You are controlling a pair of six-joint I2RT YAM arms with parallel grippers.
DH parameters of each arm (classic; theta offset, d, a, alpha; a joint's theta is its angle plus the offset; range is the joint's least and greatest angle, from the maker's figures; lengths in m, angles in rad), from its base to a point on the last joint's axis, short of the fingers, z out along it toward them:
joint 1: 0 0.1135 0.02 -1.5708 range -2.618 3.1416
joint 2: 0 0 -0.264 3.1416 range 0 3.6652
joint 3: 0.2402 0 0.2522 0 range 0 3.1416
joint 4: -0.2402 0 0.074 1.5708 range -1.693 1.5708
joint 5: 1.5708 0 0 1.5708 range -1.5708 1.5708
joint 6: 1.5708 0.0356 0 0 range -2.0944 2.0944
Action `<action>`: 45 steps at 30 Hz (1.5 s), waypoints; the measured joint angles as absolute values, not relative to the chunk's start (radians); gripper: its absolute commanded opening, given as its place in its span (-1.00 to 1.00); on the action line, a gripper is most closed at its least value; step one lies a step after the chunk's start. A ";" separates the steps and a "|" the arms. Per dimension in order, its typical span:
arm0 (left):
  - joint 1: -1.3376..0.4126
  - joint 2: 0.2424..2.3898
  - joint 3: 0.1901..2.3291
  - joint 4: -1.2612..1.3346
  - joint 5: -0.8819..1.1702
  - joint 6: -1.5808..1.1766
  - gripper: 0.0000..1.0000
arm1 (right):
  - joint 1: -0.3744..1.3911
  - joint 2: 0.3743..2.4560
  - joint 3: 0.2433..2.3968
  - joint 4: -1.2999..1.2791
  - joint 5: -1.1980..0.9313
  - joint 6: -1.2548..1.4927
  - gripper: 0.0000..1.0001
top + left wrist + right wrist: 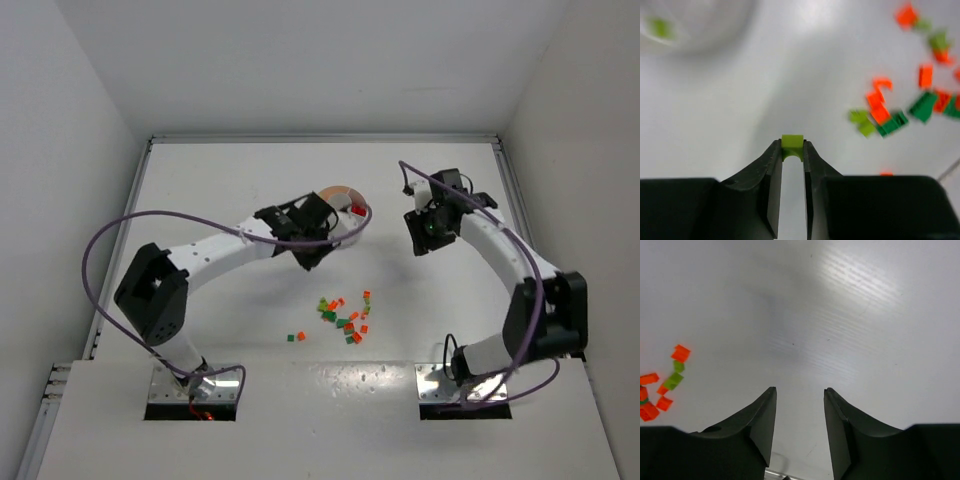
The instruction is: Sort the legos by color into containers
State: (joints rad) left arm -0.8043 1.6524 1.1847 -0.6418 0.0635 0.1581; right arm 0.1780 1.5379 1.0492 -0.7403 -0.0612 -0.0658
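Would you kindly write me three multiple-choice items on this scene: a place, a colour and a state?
1. Where is the loose pile of bricks relative to the dish? A inside it; B on its near side; C on its far side.
2. What colour is the brick in the left gripper? A red; B blue; C light green.
3. How is the right gripper? A open, empty; B shut on a brick; C shut on the dish.
1 B: it lies below the dish in the top view. 2 C: green shows between the fingertips. 3 A: jaws apart, nothing between.
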 measured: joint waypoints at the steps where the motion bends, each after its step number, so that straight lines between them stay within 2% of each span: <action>1: -0.785 1.649 1.237 -0.642 0.051 0.146 -0.83 | 0.178 1.486 1.049 -0.739 -0.065 -0.065 -0.11; 4: -0.733 1.639 1.367 -0.626 0.004 0.118 -0.83 | 0.178 1.378 1.072 -0.759 -0.063 -0.057 -0.15; 7: -0.690 1.643 1.481 -0.618 -0.042 0.099 -1.00 | 0.178 1.354 1.114 -0.769 -0.050 -0.056 -0.24; 9: -0.669 1.664 1.555 -0.636 -0.060 0.095 -1.00 | 0.179 1.357 1.137 -0.771 -0.019 -0.077 -0.31; 10: -0.659 1.680 1.596 -0.654 -0.068 0.096 -1.00 | 0.180 1.358 1.147 -0.774 0.011 -0.093 -0.42; 12: -0.641 1.719 1.671 -0.676 -0.070 0.102 -1.00 | 0.179 1.355 1.166 -0.774 0.070 -0.138 -0.40; 14: -0.625 1.742 1.707 -0.693 -0.067 0.112 -1.00 | 0.178 1.333 1.170 -0.750 0.110 -0.184 -0.18; 19: -0.602 1.808 1.787 -0.755 -0.036 0.119 -1.00 | 0.178 1.153 1.135 -0.629 0.146 -0.287 0.15; 21: -0.596 1.832 1.803 -0.763 -0.009 0.115 -1.00 | 0.177 1.129 1.144 -0.633 0.141 -0.303 0.44; 23: -0.594 1.850 1.806 -0.775 0.027 0.110 -1.00 | 0.172 1.163 1.174 -0.651 0.101 -0.310 0.52; 25: -0.593 1.871 1.806 -0.782 0.057 0.100 -1.00 | 0.163 1.216 1.172 -0.659 0.039 -0.315 0.40; 26: -0.593 1.885 1.810 -0.785 0.072 0.096 -1.00 | 0.160 1.242 1.164 -0.671 0.008 -0.315 0.30; 27: -0.593 1.901 1.811 -0.786 0.083 0.094 -1.00 | 0.158 1.264 1.157 -0.690 -0.022 -0.315 0.06; 30: -0.593 1.944 1.822 -0.794 0.102 0.091 -1.00 | 0.156 1.304 1.154 -0.739 -0.089 -0.314 -0.21; 36: -0.591 2.017 1.851 -0.806 0.123 0.084 -0.97 | 0.157 1.311 1.158 -0.772 -0.155 -0.308 -0.25; 38: -0.588 2.037 1.857 -0.804 0.128 0.083 -0.85 | 0.154 1.311 1.161 -0.776 -0.167 -0.307 -0.25; 39: -0.585 2.043 1.858 -0.806 0.128 0.081 -0.69 | 0.152 1.311 1.163 -0.776 -0.169 -0.307 -0.25; 43: -0.561 2.061 1.864 -0.807 0.131 0.077 -0.37 | 0.150 1.311 1.164 -0.780 -0.175 -0.307 -0.25; 45: -0.548 2.063 1.869 -0.808 0.132 0.075 -0.29 | 0.149 1.312 1.164 -0.781 -0.178 -0.307 -0.25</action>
